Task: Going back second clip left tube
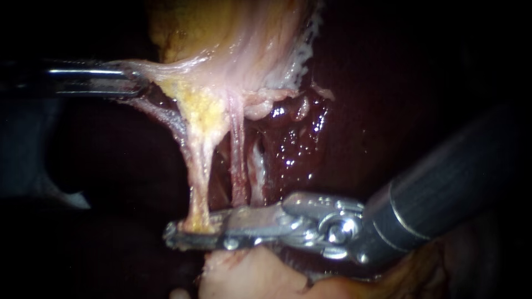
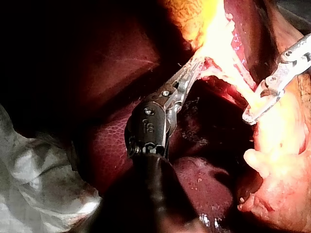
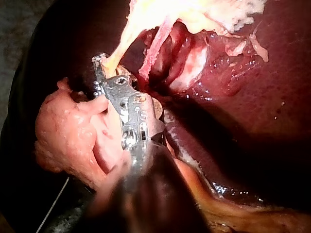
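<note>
Both instruments held tissue.
Jaws of left instrument (image 1: 132, 82) clenched on gallbladder (image 1: 221, 33) edge; jaws of right instrument (image 1: 185, 232) clamped across left tube (image 1: 198, 171), liver (image 1: 293, 149) behind.

Your left tube (image 1: 198, 166) was a pale, yellow-tinged strand, stretched taut and nearly upright. It ran from the fatty underside of the gallbladder (image 1: 221, 33) down to the tip of your right tool (image 1: 191, 232), where its lower end lay.
</note>
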### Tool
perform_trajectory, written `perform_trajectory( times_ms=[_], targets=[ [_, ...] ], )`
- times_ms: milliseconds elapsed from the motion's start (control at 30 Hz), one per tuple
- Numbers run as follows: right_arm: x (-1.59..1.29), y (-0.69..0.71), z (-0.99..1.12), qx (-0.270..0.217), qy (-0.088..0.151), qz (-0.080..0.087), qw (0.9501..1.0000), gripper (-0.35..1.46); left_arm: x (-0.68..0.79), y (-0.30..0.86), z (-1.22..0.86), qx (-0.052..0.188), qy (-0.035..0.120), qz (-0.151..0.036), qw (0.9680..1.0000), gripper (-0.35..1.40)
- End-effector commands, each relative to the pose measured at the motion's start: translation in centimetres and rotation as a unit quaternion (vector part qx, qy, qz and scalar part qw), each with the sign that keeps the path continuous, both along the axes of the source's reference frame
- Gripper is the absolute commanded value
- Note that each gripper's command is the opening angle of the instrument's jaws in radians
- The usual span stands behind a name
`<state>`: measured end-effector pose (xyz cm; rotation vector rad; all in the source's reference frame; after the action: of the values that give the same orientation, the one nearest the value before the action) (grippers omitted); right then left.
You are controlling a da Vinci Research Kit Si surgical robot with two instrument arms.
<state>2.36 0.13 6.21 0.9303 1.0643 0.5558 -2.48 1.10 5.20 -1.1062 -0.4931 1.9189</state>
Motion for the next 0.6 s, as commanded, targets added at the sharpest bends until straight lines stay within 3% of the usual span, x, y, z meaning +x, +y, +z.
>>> perform_trajectory(
  times_ms=[33,100,200,300,433,533,600],
  targets=[
    [0.00,0.00,0.00,0.000,0.000,0.000,1.0000,-0.35,0.00,0.00,0.00,0.000,0.000,0.000,1.0000,-0.35],
    [0.00,-0.01,0.00,-0.001,-0.001,0.001,1.0000,-0.35,0.00,0.00,0.00,0.000,0.000,0.000,1.0000,-0.35],
    [0.00,-0.01,0.01,-0.002,-0.002,0.004,1.0000,0.07,0.00,0.00,0.00,0.000,0.000,0.000,1.0000,-0.35],
    [0.01,0.00,0.03,0.001,-0.002,0.006,1.0000,0.33,0.00,0.00,0.00,0.000,0.000,0.000,1.0000,-0.35],
    [0.04,0.03,0.09,-0.010,0.005,0.021,0.9997,0.43,0.00,0.00,0.01,0.000,0.000,0.000,1.0000,-0.35],
    [0.05,0.06,0.17,-0.049,0.003,0.034,0.9982,0.47,0.00,0.00,0.01,0.000,0.000,0.000,1.0000,-0.35],
    [0.05,0.11,0.23,-0.093,0.000,0.047,0.9946,0.48,0.00,0.00,0.01,0.000,0.000,0.000,1.0000,-0.35]
  ],
)
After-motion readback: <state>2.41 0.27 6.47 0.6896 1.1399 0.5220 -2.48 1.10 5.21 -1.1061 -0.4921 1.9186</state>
